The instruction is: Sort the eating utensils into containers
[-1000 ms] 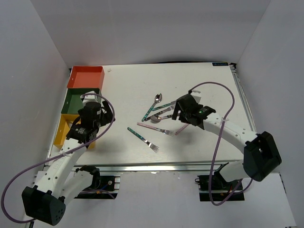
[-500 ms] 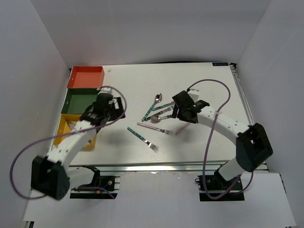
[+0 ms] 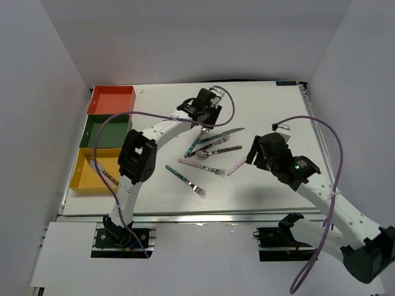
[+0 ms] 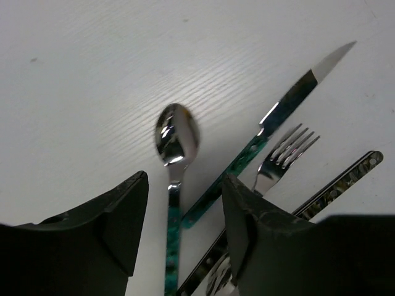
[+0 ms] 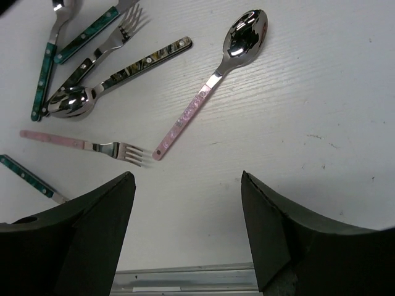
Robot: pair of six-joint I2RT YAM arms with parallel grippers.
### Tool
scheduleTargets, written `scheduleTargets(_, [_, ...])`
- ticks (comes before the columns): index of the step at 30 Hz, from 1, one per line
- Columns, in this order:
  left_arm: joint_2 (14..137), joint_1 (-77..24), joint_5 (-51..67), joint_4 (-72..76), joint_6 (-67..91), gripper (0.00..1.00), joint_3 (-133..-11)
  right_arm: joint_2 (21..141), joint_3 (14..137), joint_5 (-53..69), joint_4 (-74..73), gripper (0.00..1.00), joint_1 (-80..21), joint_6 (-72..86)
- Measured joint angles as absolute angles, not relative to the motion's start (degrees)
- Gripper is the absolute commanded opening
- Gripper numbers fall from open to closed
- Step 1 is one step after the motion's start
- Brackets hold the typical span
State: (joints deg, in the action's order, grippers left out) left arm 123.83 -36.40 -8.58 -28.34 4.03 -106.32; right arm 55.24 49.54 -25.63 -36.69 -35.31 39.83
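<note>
Seven loose utensils (image 3: 210, 151): silver-headed knives, forks and spoons with thin pink, teal or dark patterned handles; clustered mid-way across the white table (image 3: 278, 105), several crossing or touching
Bins: orange-red plastic bin (image 3: 111, 102), dark green plastic bin (image 3: 117, 132) and yellow plastic bin (image 3: 80, 179) in a column at the table's left edge, well apart from the cluster; something thin lies in the yellow one, too small to name
Left gripper (image 4: 185, 191): jaws part-open, hovering above the teal-handled silver spoon (image 4: 177, 132), not yet around its handle; nothing is gripped yet
Right gripper (image 5: 185, 185): jaws wide and empty; hovering near the pink-handled silver spoon (image 5: 210, 86), which lies clear of the others
Handling: light, rigid, probably slick; likely to skid or pivot under an off-centre pinch; lying flat, so fingertips must reach the tabletop
Where to hold: across the narrow handle near the neck; the teal-handled knife (image 4: 265, 129) just beside the spoon's handle could get dragged along
</note>
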Motion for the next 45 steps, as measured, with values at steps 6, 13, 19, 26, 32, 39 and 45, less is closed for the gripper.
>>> scheduleTargets(6, [132.84,-38.13,-3.66,-30.79,-1.58,0.51,-110.08,49.34,49.47,-24.25,-39.18,0.75,-35.27,37.28])
scheduleTargets(13, [135.15,-37.82,-0.45,-31.77,-3.33,0.52,-110.1,47.68,48.9,-21.89,-40.01,0.75,-35.27,35.81])
scheduleTargets(19, [135.66,-37.71,0.56,-31.03,-3.64,0.54,-110.1,47.72,48.07,-20.27,-40.12,0.75,-35.27,35.51])
scheduleTargets(26, [137.53,-38.2,1.74,-30.61,-4.08,0.43,-112.66,47.13,47.86,-19.51,-40.1,0.75,-35.27,35.42])
scheduleTargets(32, [138.19,-39.86,-0.03,-30.02,-4.23,0.15,-113.69,46.24,47.86,-19.49,-40.12,0.76,-35.27,35.35])
scheduleTargets(39, [140.75,-40.36,-2.0,-32.32,-3.73,0.0,-118.78,45.36,47.86,-19.4,-40.14,0.76,-35.27,35.33])
scheduleTargets(45, [140.25,-40.47,-5.39,-31.79,-0.82,0.0,-119.15,45.01,47.86,-19.38,-40.14,0.76,-35.27,35.27])
